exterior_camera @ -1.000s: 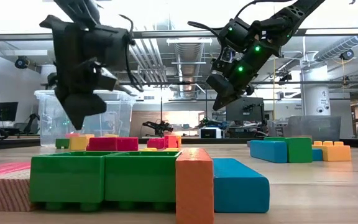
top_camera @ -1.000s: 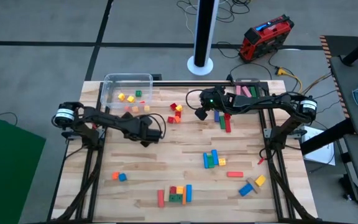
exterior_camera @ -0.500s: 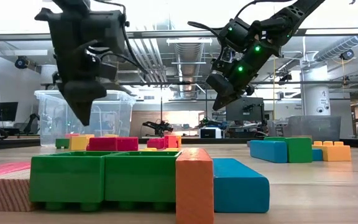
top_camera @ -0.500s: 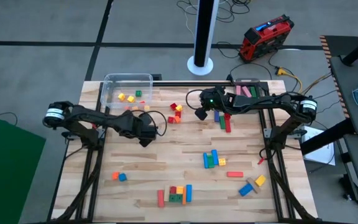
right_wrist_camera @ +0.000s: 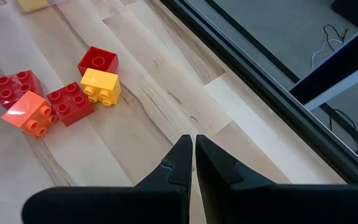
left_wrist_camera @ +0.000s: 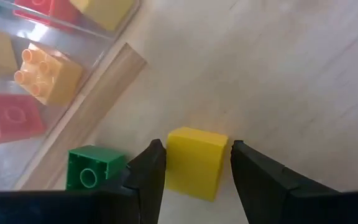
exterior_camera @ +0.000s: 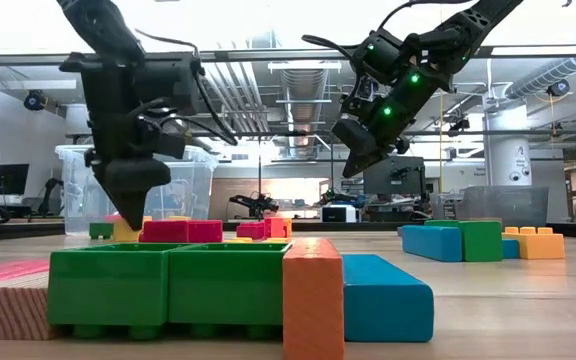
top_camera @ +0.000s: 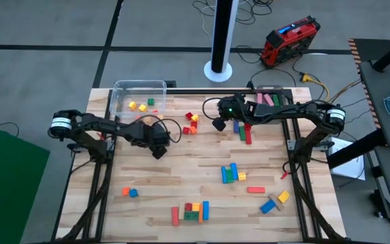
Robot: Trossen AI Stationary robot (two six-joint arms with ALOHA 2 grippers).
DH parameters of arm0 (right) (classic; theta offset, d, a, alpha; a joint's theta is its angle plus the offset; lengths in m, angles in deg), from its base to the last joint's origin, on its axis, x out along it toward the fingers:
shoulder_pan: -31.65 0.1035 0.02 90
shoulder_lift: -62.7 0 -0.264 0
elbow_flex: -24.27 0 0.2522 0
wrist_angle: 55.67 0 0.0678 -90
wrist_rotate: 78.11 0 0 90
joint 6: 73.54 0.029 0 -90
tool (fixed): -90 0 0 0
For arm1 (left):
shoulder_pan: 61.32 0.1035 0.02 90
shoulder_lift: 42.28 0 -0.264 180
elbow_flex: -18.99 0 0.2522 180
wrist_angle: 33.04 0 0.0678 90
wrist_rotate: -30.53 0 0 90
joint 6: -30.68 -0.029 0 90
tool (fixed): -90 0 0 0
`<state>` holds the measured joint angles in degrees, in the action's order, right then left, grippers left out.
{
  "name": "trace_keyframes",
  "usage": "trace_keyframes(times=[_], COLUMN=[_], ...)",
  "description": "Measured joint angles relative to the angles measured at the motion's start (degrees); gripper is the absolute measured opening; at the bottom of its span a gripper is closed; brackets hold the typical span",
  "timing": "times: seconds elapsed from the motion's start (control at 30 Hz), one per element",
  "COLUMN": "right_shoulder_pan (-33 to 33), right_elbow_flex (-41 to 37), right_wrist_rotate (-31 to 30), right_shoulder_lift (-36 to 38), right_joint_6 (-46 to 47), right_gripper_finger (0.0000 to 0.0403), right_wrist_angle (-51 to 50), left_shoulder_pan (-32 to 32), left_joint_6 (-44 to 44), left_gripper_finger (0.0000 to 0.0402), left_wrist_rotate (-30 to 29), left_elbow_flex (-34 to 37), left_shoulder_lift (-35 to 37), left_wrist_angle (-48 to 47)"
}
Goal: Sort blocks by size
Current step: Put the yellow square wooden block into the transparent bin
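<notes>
My left gripper (top_camera: 158, 147) hangs low over the table just near of the clear tub (top_camera: 139, 87), open. Its fingers stand on either side of a yellow block (left_wrist_camera: 194, 163) that lies on the wood, with a green block (left_wrist_camera: 91, 169) beside it. I cannot tell whether the fingers touch the yellow block. The tub holds yellow, red and green blocks (top_camera: 141, 106). My right gripper (top_camera: 219, 125) hovers shut and empty above the table's far middle, next to a red, yellow and orange cluster (right_wrist_camera: 73, 93).
Loose blocks lie across the table: blue, green and red bars (top_camera: 242, 130) by the right gripper, a blue-green-yellow group (top_camera: 232, 173) at the centre right, and more along the near edge (top_camera: 191, 211), (top_camera: 128, 192), (top_camera: 274, 202). A second container (top_camera: 269, 96) stands at the far right.
My left gripper has shifted slightly toward the far edge and the tub. In the last half second it has come down toward the table.
</notes>
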<state>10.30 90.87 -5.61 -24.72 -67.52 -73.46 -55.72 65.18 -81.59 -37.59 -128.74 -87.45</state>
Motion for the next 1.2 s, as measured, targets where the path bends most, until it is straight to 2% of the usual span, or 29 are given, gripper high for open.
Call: trace_keyframes(times=[0.33,0.47,0.67,0.83,1.0,1.2], right_shoulder_pan=[0.00,0.00,0.00,0.00,0.00,0.00], right_elbow_flex=[0.00,0.00,0.00,-0.02,-0.05,-0.89], right_wrist_rotate=[0.00,0.00,0.00,0.00,0.00,0.02], right_shoulder_lift=[0.00,0.00,0.00,0.00,0.00,0.00], right_joint_6=[0.00,0.00,-0.04,-0.41,-0.81,-0.79], right_gripper_finger=[0.0013,0.0013,0.0013,0.0013,0.0013,0.0013], right_wrist_angle=[0.04,0.04,0.04,0.02,0.04,0.03], left_shoulder_pan=[1.05,1.05,-0.23,-0.69,-1.16,-1.63], left_joint_6=[-2.64,-3.23,-7.26,-12.71,-19.93,-27.55], left_gripper_finger=[0.0158,0.0152,0.0103,0.0103,0.0104,0.0111], left_wrist_rotate=[2.57,2.62,4.00,3.63,3.30,2.09], left_elbow_flex=[4.75,4.88,0.80,-3.91,-7.76,-8.27], left_shoulder_lift=[0.24,0.31,0.11,0.95,5.66,14.04], left_wrist_angle=[7.46,7.72,0.33,-3.15,-3.80,5.32])
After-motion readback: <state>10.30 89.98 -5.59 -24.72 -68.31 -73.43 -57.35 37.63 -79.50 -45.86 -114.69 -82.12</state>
